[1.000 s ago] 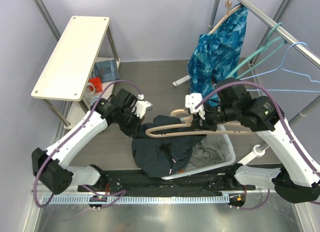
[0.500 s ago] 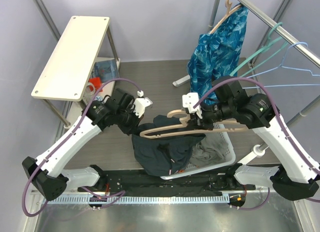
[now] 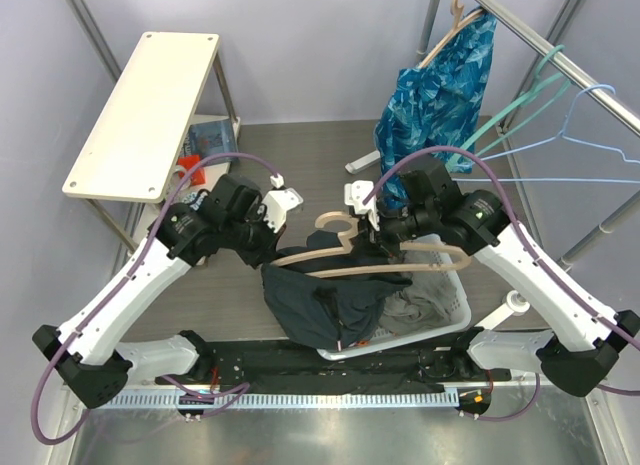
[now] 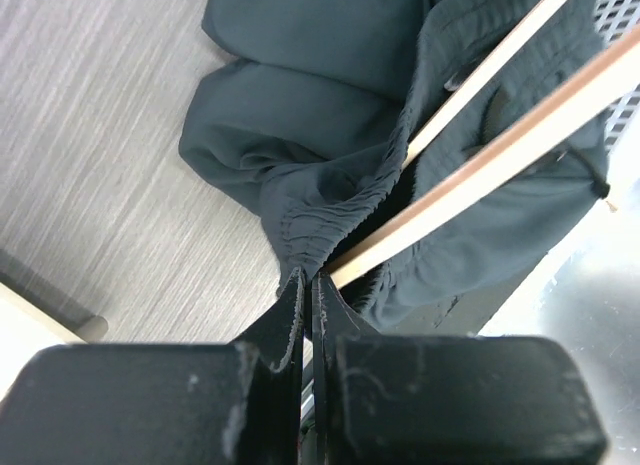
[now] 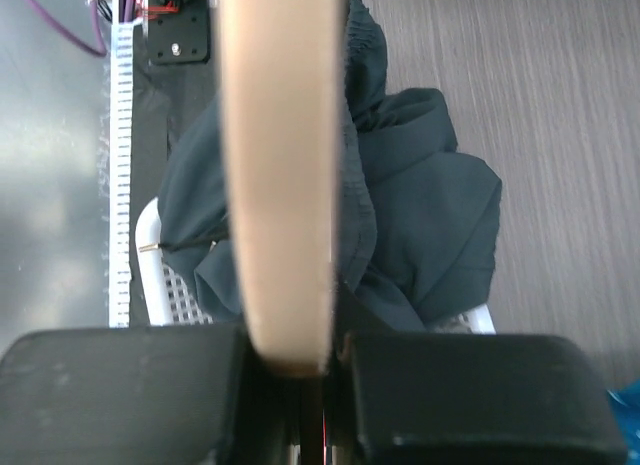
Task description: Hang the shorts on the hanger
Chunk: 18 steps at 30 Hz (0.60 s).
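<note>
Two robot arms work over a white basket (image 3: 452, 307) on the grey bench (image 3: 300, 155). The left hand (image 3: 268, 250), just left of the basket, has its fingers pressed together on the gathered waistband of the dark shorts (image 3: 322, 300). It holds that corner up while the rest of the garment sags over the basket's left rim and onto the bench beside it. The right hand (image 3: 385, 241), above the basket's far edge, is clamped on the beige hanger (image 3: 345, 257) near its neck, with the hook curling away from the basket toward the back of the bench. The hanger lies nearly level across the basket's whole width, its left tip reaching the bunched waistband right at the left hand's fingertips. The left wrist view shows its arm and lower bar running across the shorts' waist, though whether the bar sits inside the opening cannot be told. A grey cloth (image 3: 412, 310) lies inside the basket, to the right of the shorts. Behind the basket, a blue leaf-print garment (image 3: 440, 95) hangs from a rail (image 3: 540, 45).
</note>
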Motion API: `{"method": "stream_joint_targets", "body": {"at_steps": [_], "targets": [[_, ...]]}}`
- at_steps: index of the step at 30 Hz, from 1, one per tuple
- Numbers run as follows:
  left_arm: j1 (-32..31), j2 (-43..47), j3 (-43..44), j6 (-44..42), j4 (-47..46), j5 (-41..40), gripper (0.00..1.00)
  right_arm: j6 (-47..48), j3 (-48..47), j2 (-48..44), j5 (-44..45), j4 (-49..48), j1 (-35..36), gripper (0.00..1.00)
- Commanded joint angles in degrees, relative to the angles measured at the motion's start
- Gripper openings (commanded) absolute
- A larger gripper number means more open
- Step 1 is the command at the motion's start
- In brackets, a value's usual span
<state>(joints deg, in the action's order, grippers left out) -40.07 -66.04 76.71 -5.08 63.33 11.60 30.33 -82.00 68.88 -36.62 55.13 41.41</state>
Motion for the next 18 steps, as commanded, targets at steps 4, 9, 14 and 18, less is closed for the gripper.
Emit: {"method": "stream_joint_targets", "body": {"at_steps": [4, 9, 14, 18], "targets": [[-0.44, -0.14, 5.99, 3.23, -1.37, 2.11, 0.00, -8.69, 5.44, -0.51, -4.59, -16.72, 0.16, 0.01], [-0.53, -2.42, 7.67, 4.82, -1.81, 5.27, 0.00, -13.44, 8.86, 0.82, -4.60, -25.59, 0.08, 0.01], [-0.53, -1.47, 7.58, 0.80, 1.07, 13.89, 0.27, -15.65, 15.18, -2.25, -5.04, -35.34, 0.16, 0.01], [7.34, 1.43, 10.99, -8.34, 5.57, 22.21, 0.73, -16.00, 19.58, -5.24, -6.96, -39.74, 0.08, 0.01]]}}
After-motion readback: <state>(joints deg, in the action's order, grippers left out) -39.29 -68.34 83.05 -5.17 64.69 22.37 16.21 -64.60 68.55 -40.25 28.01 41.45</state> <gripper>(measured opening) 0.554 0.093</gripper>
